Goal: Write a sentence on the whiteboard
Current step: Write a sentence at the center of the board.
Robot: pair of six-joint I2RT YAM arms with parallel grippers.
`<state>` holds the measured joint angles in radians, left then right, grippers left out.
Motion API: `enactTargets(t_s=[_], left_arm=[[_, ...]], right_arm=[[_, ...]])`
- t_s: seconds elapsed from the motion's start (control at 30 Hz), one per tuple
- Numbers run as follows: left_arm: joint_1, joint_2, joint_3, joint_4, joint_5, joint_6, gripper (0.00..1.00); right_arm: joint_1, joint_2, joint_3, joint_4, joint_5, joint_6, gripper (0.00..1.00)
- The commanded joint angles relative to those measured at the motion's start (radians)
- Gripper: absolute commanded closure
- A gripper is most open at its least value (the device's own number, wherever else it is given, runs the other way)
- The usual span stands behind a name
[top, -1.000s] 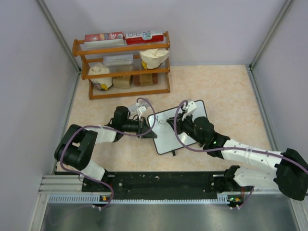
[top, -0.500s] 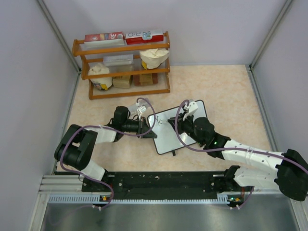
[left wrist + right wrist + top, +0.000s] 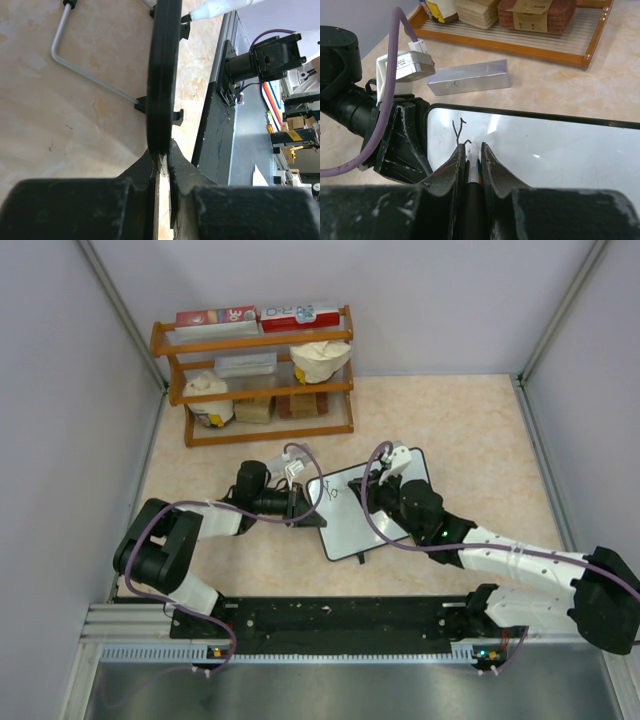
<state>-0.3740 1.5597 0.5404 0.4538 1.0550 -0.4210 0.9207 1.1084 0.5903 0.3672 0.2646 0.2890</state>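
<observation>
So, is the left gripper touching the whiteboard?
Touching. The left wrist view shows the left gripper clamped on the black edge of the whiteboard, no gap visible.

Top view: right arm covers part of the board; marks too small to read. Rack labels illegible.
Right wrist: board runs off the right edge; marker mostly hidden inside the right gripper.
Left wrist: board edge-on, face unseen, top cut off.
</observation>
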Motion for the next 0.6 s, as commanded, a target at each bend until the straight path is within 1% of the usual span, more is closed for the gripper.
enactTargets(t_s=[0.0, 0.17, 0.3, 0.43, 0.57], left_arm=[[-0.005, -0.009, -0.01, -0.014, 0.005, 0.037, 1.0], [-0.006, -0.007, -0.01, -0.014, 0.007, 0.037, 1.0], [-0.005, -0.006, -0.008, -0.015, 0.005, 0.037, 1.0], [-0.005, -0.007, -0.01, -0.015, 0.005, 0.037, 1.0], [-0.005, -0.007, -0.008, -0.015, 0.007, 0.037, 1.0]], right_arm=[[0.007, 0.024, 0.057, 0.009, 0.03, -0.002, 1.0], [0.007, 0.024, 0.06, 0.007, 0.005, -0.002, 1.0], [0.007, -0.043, 0.022, 0.027, -0.018, 0.007, 1.0], [0.007, -0.099, -0.004, 0.036, -0.005, 0.015, 1.0], [0.001, -0.09, -0.003, 0.03, 0.007, 0.009, 1.0]])
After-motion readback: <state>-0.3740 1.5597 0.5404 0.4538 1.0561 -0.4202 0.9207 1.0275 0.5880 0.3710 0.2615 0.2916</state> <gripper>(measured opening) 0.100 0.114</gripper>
